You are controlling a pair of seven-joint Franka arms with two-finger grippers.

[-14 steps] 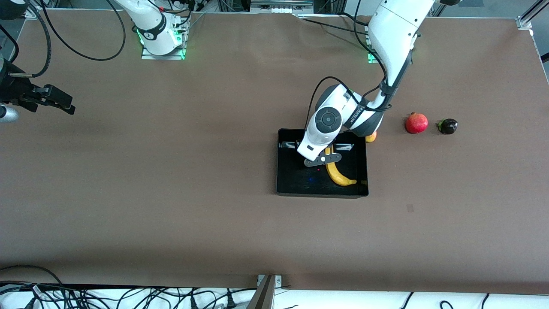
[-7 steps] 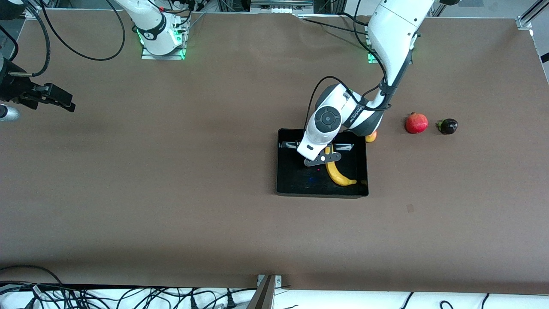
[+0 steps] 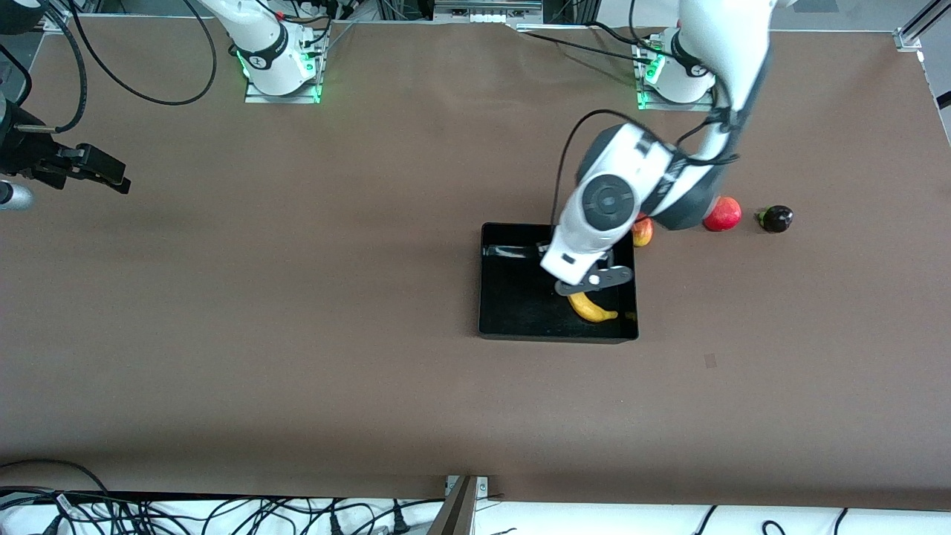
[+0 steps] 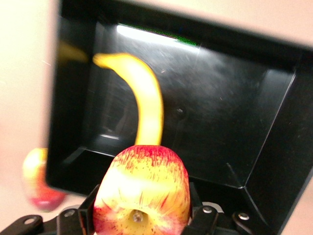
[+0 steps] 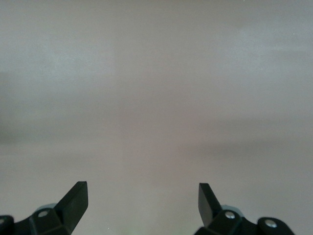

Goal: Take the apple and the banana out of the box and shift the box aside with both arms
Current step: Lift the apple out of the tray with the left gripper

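The black tray (image 3: 483, 282) lies mid-table with the yellow banana (image 3: 592, 307) in it, partly under my left hand. My left gripper (image 3: 594, 281) hangs over the tray and is shut on the red-and-yellow apple (image 4: 142, 191). The apple is hidden under the hand in the front view. The left wrist view shows the banana (image 4: 146, 103) on the tray floor (image 4: 234, 122) below the apple. My right gripper (image 3: 111, 178) waits open and empty over bare table at the right arm's end; its fingertips (image 5: 76, 198) stand wide apart.
A red-yellow mango (image 3: 643, 232) lies on the table just outside the tray's corner, also seen in the left wrist view (image 4: 39, 178). A red pomegranate (image 3: 726, 214) and a small dark fruit (image 3: 776, 218) lie toward the left arm's end. Cables run along the table's edges.
My left arm has swung toward the left arm's end of the table with the apple, now over the banana's upper part. The right arm has barely moved.
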